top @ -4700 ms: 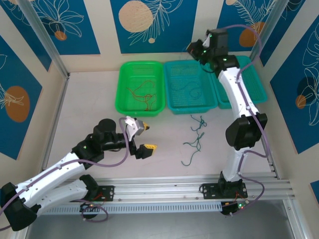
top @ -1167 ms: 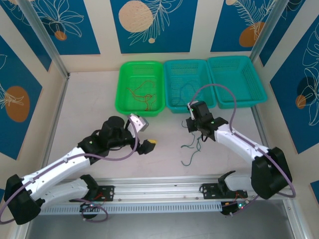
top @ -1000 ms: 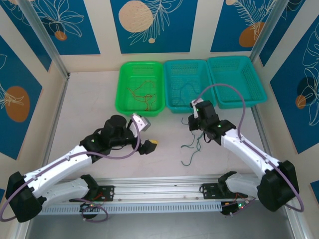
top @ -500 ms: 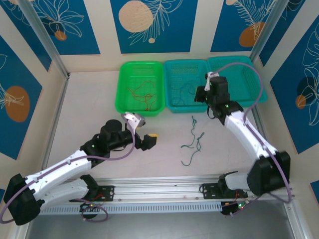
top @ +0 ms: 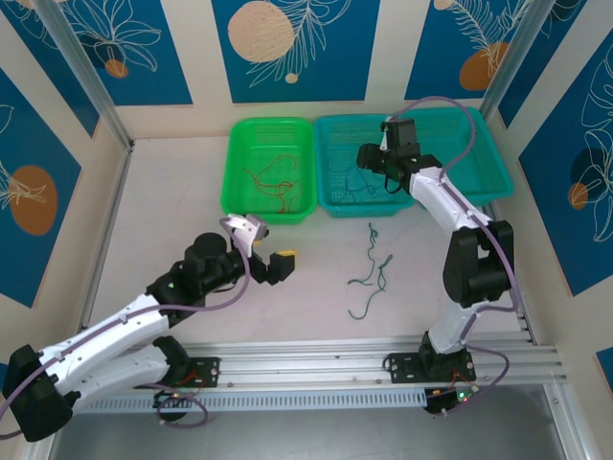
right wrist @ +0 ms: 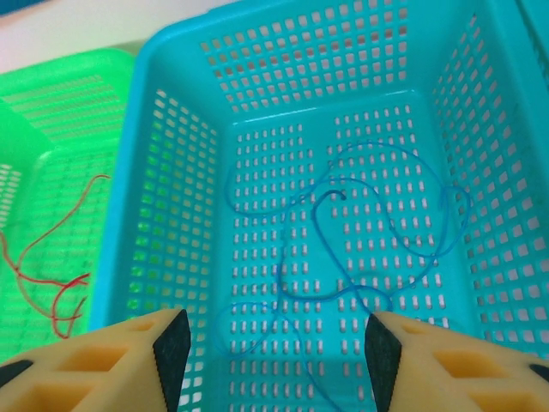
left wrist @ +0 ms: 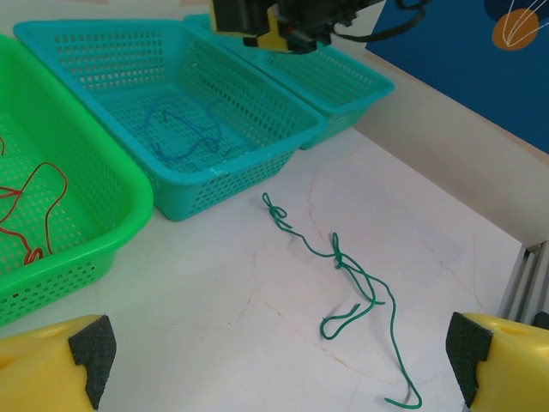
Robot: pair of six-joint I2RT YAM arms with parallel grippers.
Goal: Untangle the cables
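**Green cables lying loose on the table, red and blue ones sitting in baskets**

The left gripper [top: 266, 248] is hovering high over the bare white table [top: 172, 201], near the front of the green basket [top: 270, 171]. Its yellow fingers [left wrist: 51, 365] are spreading wide, with nothing between the black pads. Thin red cables [top: 273, 182] are lying in a loose squiggle on the floor of the green basket.

Just right of the left gripper, the green cables [top: 374, 273] are trailing across the tabletop in front of the baskets. They are forming a long wavy strand with small knots and loops along it. They are touching neither gripper.

Behind them, the middle teal basket [top: 330, 192] is holding the blue cables [right wrist: 343, 249], which are curling in overlapping loops on its perforated floor. The right gripper [top: 369, 156] is hanging above this basket, fingers parted fairly wide and gripping nothing, with the blue loops lying below the gap. A second teal basket [top: 469, 158] is sitting at the far right, touching the middle one.
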